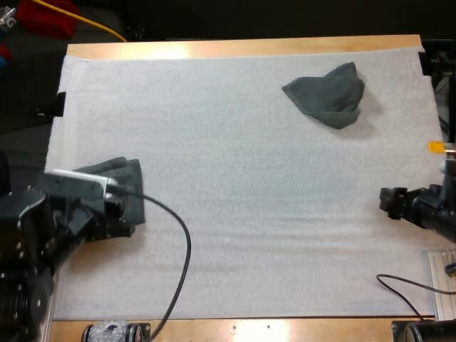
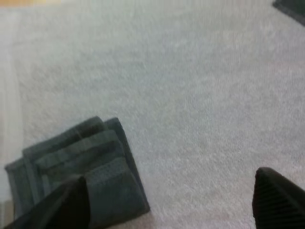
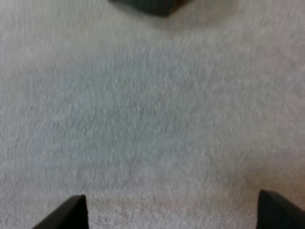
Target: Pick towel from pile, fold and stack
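A crumpled dark grey-green towel point(image 1: 326, 94) lies on the white mat point(image 1: 235, 178) at the far right. A folded stack of the same towels point(image 1: 122, 184) sits at the mat's left side, partly under my left arm. My left gripper point(image 1: 127, 219) hovers at the stack's near edge. In the left wrist view its fingers stand wide apart and open point(image 2: 167, 210), one finger point(image 2: 62, 205) over the folded stack's point(image 2: 76, 167) corner, holding nothing. My right gripper point(image 1: 385, 201) is at the right edge, high over bare mat, open point(image 3: 174, 214) and empty, with the crumpled towel's edge point(image 3: 147, 5) ahead of it.
The table's wooden edge point(image 1: 242, 48) runs along the far side and the near side. A corner of the crumpled towel point(image 2: 290, 9) shows far ahead of my left gripper. Bare mat spans the middle between the two arms.
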